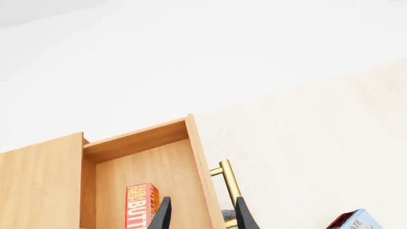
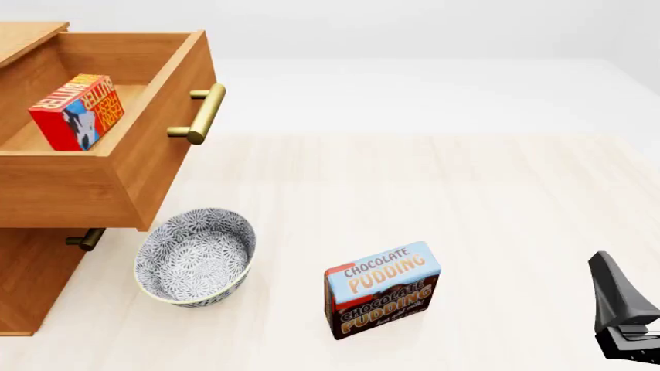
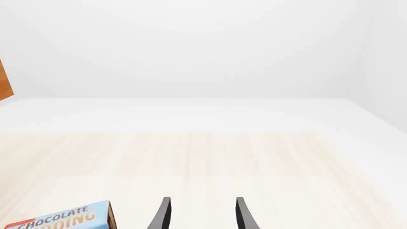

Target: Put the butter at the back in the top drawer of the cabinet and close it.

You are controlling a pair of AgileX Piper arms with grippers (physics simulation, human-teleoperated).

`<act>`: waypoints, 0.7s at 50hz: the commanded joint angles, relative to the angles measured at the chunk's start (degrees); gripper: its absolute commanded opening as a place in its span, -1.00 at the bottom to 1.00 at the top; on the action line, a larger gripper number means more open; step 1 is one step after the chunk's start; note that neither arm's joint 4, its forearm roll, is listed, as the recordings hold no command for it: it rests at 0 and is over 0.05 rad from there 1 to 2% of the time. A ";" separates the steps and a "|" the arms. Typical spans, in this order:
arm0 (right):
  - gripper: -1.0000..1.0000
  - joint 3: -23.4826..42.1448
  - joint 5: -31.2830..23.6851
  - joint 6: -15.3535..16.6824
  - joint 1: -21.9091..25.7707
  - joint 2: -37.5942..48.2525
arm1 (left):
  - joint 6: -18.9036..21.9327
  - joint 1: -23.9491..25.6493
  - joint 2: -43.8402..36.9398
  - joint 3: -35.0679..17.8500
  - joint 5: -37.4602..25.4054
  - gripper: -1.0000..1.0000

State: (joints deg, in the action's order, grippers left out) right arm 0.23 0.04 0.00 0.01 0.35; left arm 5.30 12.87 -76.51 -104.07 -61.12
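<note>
The cabinet stands at the far left with its top drawer pulled out. The butter, a small red box, stands inside that drawer on its floor. The brass handle sticks out from the drawer front. In the left wrist view, my left gripper is open above the drawer front, with the butter just beside one finger and the handle beside the other. Nothing is between its fingers. My right gripper is open and empty, low at the front right.
A patterned grey bowl sits on the table just under the open drawer. The Chocolate Pudding box stands in the middle front, also at the edge of the right wrist view. A lower drawer's handle peeks out beneath.
</note>
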 commanded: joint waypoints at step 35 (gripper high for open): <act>1.00 0.00 0.00 0.00 0.01 0.00 | -6.61 15.35 -4.05 14.35 11.53 1.00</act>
State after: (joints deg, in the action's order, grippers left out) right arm 0.23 0.04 -0.01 0.01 0.35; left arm 0.48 25.81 -79.39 -92.59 -51.86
